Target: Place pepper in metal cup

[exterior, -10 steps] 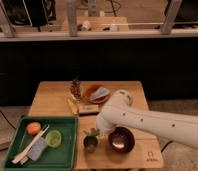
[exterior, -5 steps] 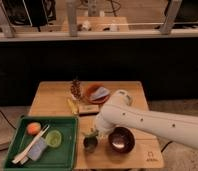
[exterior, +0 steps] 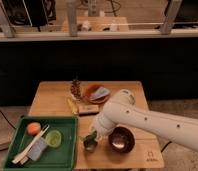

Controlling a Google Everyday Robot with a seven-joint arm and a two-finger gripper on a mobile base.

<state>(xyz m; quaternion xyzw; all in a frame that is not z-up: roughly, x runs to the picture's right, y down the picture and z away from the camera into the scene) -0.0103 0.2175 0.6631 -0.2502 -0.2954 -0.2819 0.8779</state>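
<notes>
The metal cup (exterior: 90,145) stands on the wooden table (exterior: 52,97) near its front edge, between the green tray and the dark bowl. The green pepper (exterior: 90,136) sits at the cup's rim, directly under my gripper (exterior: 93,132). My white arm (exterior: 157,125) reaches in from the right and ends just above the cup. The gripper's tip is largely hidden behind the arm and the pepper.
A dark brown bowl (exterior: 121,139) stands right of the cup. A green tray (exterior: 42,145) at front left holds an orange ball, a light-green disc and utensils. An orange-red plate (exterior: 95,93), a pinecone-like object (exterior: 75,89) and a yellow stick (exterior: 72,105) lie farther back.
</notes>
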